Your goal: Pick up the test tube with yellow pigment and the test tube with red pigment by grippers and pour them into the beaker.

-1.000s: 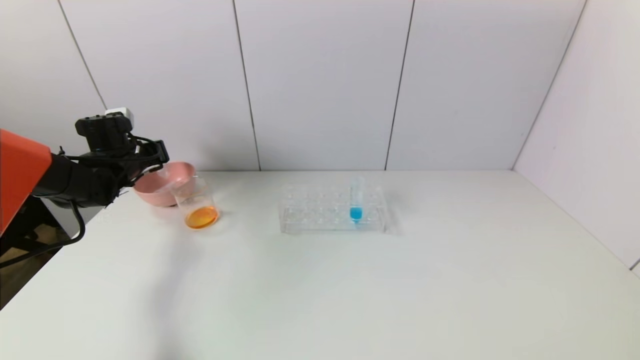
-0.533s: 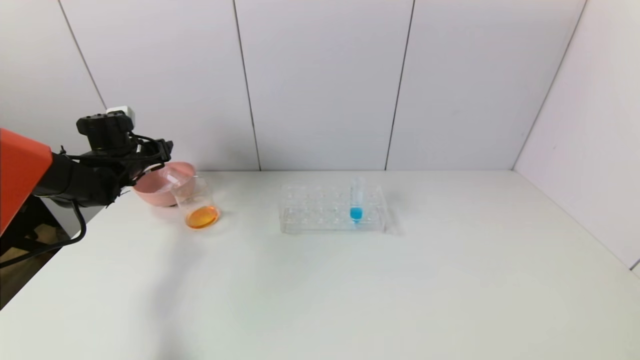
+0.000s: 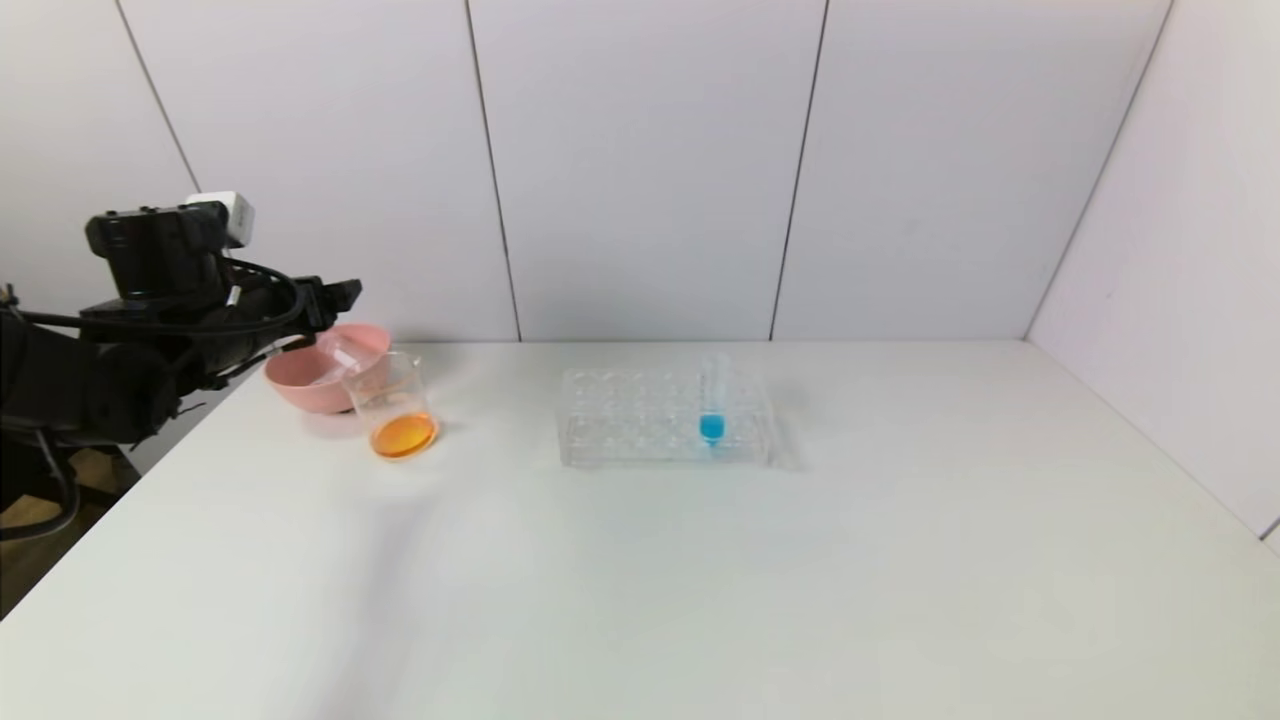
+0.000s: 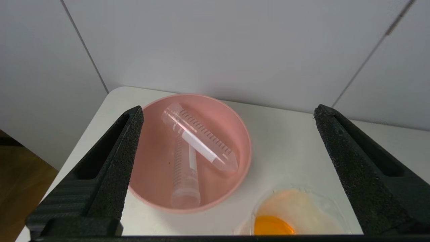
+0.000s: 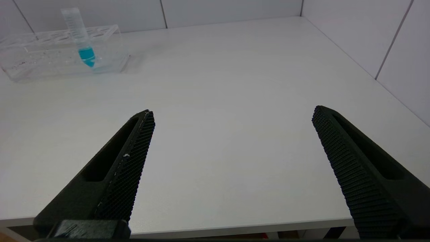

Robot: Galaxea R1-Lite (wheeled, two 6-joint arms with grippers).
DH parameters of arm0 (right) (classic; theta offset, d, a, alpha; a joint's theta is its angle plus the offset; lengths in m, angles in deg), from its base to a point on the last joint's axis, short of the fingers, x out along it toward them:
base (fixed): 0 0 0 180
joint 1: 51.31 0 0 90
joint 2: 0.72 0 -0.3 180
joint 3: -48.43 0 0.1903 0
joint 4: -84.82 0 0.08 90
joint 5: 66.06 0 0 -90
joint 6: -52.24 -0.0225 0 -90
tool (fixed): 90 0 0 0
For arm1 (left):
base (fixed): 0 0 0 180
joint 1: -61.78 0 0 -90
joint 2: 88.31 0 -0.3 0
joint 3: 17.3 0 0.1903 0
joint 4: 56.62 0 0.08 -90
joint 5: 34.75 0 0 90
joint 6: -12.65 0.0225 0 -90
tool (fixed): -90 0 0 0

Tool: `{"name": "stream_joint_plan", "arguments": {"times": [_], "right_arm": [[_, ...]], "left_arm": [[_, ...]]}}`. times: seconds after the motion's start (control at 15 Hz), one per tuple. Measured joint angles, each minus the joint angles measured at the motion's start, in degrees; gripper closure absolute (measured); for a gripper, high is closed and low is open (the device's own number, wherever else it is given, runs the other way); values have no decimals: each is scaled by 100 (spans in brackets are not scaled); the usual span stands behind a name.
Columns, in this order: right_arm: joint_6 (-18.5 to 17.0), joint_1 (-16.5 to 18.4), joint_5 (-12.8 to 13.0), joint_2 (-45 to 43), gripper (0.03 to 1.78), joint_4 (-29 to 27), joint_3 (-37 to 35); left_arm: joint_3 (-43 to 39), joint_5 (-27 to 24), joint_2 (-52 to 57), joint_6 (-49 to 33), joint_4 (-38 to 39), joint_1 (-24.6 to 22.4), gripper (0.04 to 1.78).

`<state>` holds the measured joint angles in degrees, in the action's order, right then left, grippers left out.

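Observation:
No yellow-tipped or red-tipped tube shows. Two clear, empty-looking tubes lie crossed inside the pink bowl; I cannot tell which is which. The beaker stands just right of the bowl and holds orange liquid; it also shows in the left wrist view. My left gripper is open and empty, hovering above the bowl's left side. My right gripper is open and empty, low over the table's near edge, out of the head view.
A clear tube rack stands mid-table with one blue-tipped tube upright in it; both show in the right wrist view. The wall runs close behind the bowl. The table's left edge is beside the bowl.
My left arm has drawn back to the left and risen a little, with its fingertips now higher above the bowl. A clear tube now shows lying in the bowl.

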<state>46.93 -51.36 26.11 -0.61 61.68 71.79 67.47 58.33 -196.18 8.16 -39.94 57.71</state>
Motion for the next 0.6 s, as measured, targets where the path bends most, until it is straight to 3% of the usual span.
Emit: {"name": "stream_joint_plan", "arguments": {"times": [0.27,0.6], "right_arm": [[-2,-2,2,0,10,0,0],[0,-2,0,0,10,0,0]], "left_arm": [[-1074,-330,1645,339,-22,151,6],[-1913,-235,3979,1018,-304,276,6]]}}
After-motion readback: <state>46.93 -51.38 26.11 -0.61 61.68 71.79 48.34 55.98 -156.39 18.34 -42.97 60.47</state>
